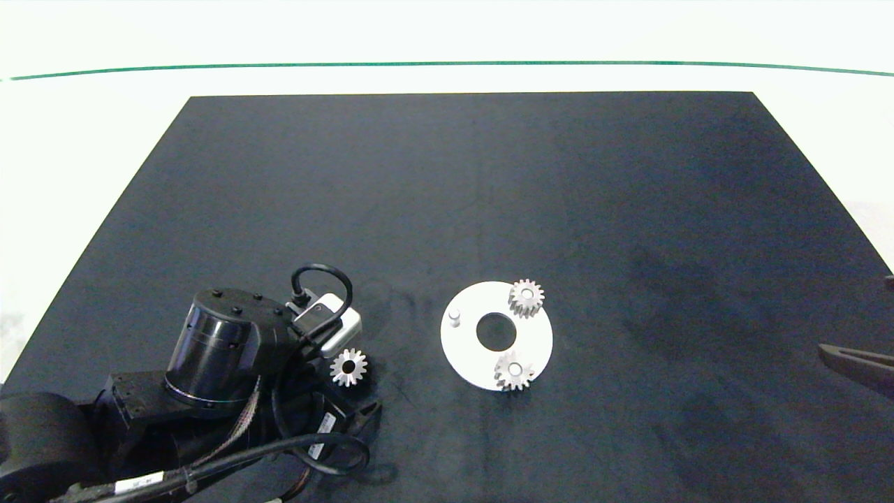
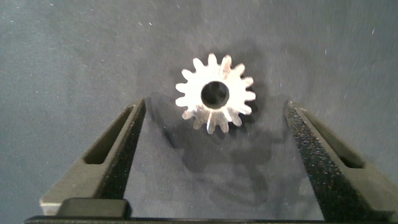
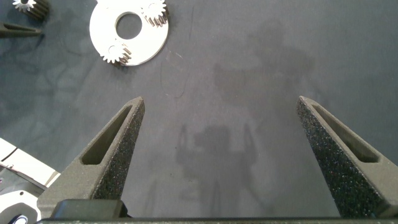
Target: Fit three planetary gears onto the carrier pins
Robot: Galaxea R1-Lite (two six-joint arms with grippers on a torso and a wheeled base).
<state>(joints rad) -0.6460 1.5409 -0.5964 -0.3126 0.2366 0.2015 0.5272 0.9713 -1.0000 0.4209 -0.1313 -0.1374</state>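
Here the left gripper (image 2: 214, 155) hangs spread wide around a loose small silver toothed metal gear (image 2: 215, 93), untouched; the right gripper (image 3: 221, 155) idles, released.

Disc (image 1: 464, 349) sits on mat (image 1: 489, 181), a bit right of centre, toward near edge. 2 gears already on it: 1 (image 1: 526, 298) at far-right rim, 1 (image 1: 514, 371) at near rim, overhanging slightly. 1 bare pin (image 1: 454, 318) on disc's left side. 3rd gear (image 1: 348, 367) flat on mat, left of disc, well apart from it. Left gripper (image 2: 214, 155) over that gear, gear just ahead of its spread fingers, not touching. Right gripper (image 3: 221, 162) far off at mat's right edge, fingers apart.
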